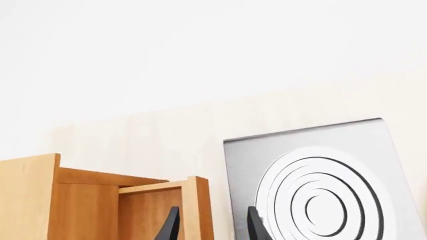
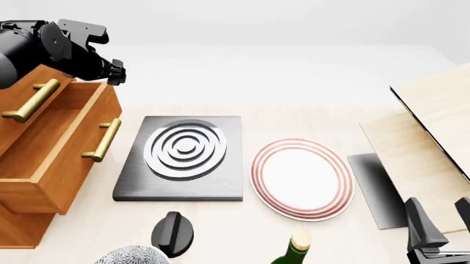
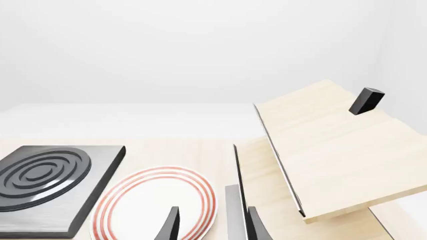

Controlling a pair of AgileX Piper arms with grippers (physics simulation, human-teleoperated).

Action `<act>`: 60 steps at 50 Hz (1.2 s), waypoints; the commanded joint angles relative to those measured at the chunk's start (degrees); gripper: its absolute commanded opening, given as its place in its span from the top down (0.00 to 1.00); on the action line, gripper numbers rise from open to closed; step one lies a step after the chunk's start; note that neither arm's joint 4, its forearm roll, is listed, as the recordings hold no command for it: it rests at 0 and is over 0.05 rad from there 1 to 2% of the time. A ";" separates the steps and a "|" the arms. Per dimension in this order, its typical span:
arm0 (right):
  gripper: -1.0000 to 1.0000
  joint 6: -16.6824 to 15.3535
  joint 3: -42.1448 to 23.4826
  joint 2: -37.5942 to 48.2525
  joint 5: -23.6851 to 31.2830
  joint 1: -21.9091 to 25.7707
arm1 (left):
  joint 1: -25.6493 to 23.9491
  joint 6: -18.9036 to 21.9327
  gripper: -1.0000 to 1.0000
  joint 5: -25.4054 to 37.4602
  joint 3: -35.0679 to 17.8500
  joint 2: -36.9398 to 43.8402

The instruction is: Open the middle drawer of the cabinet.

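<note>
The cabinet (image 2: 22,231) stands at the left edge of the front view. Its middle drawer (image 2: 70,165) is pulled well out, an open wooden box with a brass bar handle (image 2: 103,140) on its front. The uppermost drawer's handle (image 2: 33,100) shows above it. My left gripper (image 2: 111,74) is open and empty, just above the far top corner of the drawer front, away from the handle. In the left wrist view the drawer front's top edge (image 1: 198,207) sits by my left gripper (image 1: 213,230). My right gripper (image 2: 439,225) is open and empty at the front right; it also shows in the right wrist view (image 3: 212,227).
A grey hob with concentric rings (image 2: 184,159) lies beside the drawer, then a red-rimmed white plate (image 2: 301,179). A pale wood box with a black edge (image 2: 426,132) and a grey slab (image 2: 378,190) lie at the right. A black knob (image 2: 173,234), a green bottle (image 2: 294,250) and a speckled object (image 2: 132,256) stand at the front.
</note>
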 commanded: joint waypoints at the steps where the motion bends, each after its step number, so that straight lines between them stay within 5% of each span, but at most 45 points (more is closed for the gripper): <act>1: 0.00 -0.01 0.00 0.01 0.00 0.01 | 0.09 -0.02 0.00 -1.14 0.58 1.37; 60: 0.00 0.00 0.00 0.00 0.00 0.01 | -0.01 -1.74 0.00 -6.01 5.28 6.51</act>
